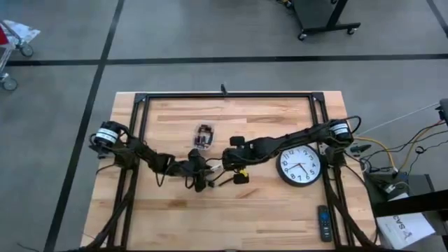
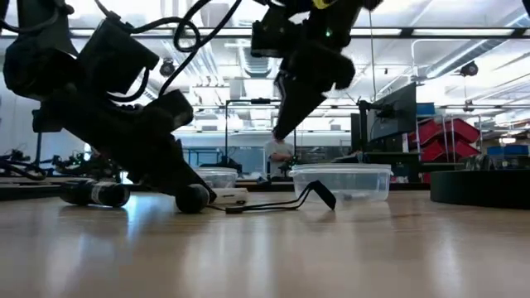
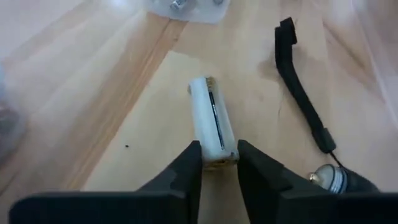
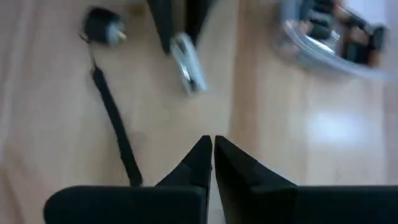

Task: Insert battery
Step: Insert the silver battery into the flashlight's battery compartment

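A white cylinder (image 3: 210, 118) with a dark slot along it lies on the wooden table, and my left gripper (image 3: 219, 163) is shut on its near end. Beside it lie a black strap (image 3: 298, 87) and the metal-tipped black cap (image 3: 333, 179) it is tied to. My right gripper (image 4: 212, 144) is shut on nothing and hangs above the table (image 2: 278, 132), pointing toward the cylinder (image 4: 188, 68). A clear plastic container (image 4: 336, 34) holding several small dark cylinders, batteries by their look, stands farther back (image 1: 204, 136). My left gripper pinches the cylinder's near end (image 3: 219, 155) between its two fingers, one on each side. The fingers slant down from the table's left and lie along the cylinder. The cylinder lies on the table (image 2: 232, 196), its other end pointing away from the gripper.
A round wall clock (image 1: 299, 166) lies face up at the table's right. A dark remote (image 1: 324, 222) lies near the front right corner. A black frame (image 1: 224, 96) runs along the table's far edge and sides.
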`<state>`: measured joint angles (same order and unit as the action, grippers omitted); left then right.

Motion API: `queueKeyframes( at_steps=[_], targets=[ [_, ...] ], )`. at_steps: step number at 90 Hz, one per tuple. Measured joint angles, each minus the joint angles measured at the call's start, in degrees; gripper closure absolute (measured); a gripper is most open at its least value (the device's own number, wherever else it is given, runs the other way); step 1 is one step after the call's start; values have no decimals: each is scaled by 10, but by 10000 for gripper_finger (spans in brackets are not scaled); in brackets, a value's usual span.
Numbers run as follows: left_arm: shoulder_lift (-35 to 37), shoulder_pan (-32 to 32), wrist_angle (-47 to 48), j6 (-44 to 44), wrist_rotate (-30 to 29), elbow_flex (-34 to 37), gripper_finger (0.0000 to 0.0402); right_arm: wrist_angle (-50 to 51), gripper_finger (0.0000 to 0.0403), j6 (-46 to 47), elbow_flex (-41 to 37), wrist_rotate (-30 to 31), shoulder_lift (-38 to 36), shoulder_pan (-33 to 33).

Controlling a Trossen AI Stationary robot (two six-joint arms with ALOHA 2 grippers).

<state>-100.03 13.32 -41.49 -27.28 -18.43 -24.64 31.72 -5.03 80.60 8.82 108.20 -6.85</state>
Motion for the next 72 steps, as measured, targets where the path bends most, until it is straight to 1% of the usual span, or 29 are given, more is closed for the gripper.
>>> queueKeyframes(
  at_steps=[5, 14, 35, 46, 61, 72],
  targets=[
    [0, -4, 1, -14, 8, 0, 322, -43, 397, -6, -13, -15, 3, 0],
    [1, -8, 5, -32, 14, -1, 323, -80, 378, -24, -22, -33, 20, 0],
    [1, -10, 9, -42, 24, -1, 332, -129, 296, -84, -23, -28, 69, 6],
    [1, -10, 11, -50, 25, -1, 328, -133, 265, -104, -23, -28, 78, 20],
    [1, -12, 13, -50, 25, -1, 327, -143, 244, -127, -23, -30, 81, 36],
    [1, -14, 14, -55, 27, -1, 330, -155, 245, -141, -23, -74, 93, 45]
  ],
)
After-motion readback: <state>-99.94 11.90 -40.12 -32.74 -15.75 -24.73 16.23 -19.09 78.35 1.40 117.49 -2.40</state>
